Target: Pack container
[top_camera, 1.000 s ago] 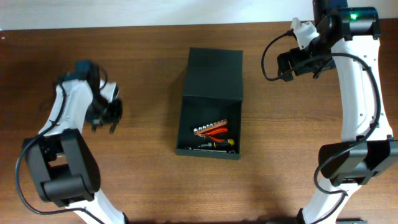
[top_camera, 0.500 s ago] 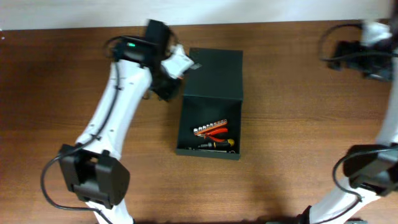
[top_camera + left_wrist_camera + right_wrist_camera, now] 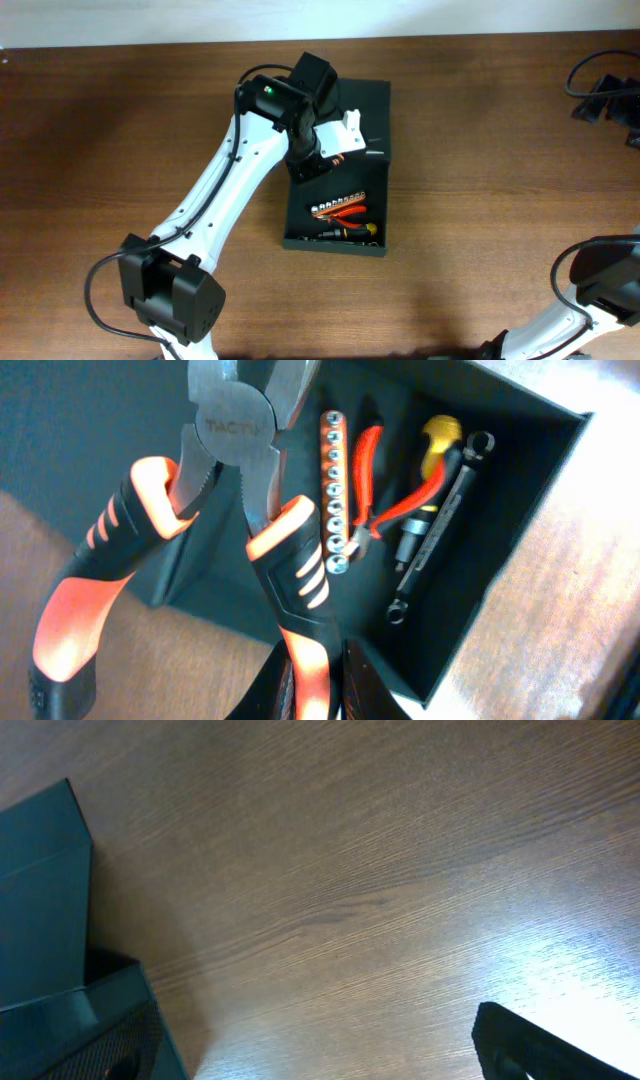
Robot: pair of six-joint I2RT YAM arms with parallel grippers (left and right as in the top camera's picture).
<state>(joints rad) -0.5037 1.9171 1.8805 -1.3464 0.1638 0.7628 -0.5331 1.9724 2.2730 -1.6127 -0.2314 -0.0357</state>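
Pliers point(image 3: 225, 430), one large orange-handled pair, clamped by one handle in my left gripper point(image 3: 315, 685) above the open container point(image 3: 335, 245) mid-table. Four things inside, bunched toward the front wall: bit strip point(image 3: 333, 490), red pliers point(image 3: 375, 470), screwdriver point(image 3: 435, 450), wrench point(image 3: 445, 525). Right gripper point(image 3: 608, 98) spread wide at the table's point(image 3: 480, 200) right edge.

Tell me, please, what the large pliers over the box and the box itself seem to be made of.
The pliers: head of bare grey metal, probably steel, with dull sheen and stamped letters; handles in orange and black ribbed grips, likely rubber or soft plastic. The container: thin dark matte walls with sharp folded edges, perhaps cardboard or plastic; which, I cannot tell.
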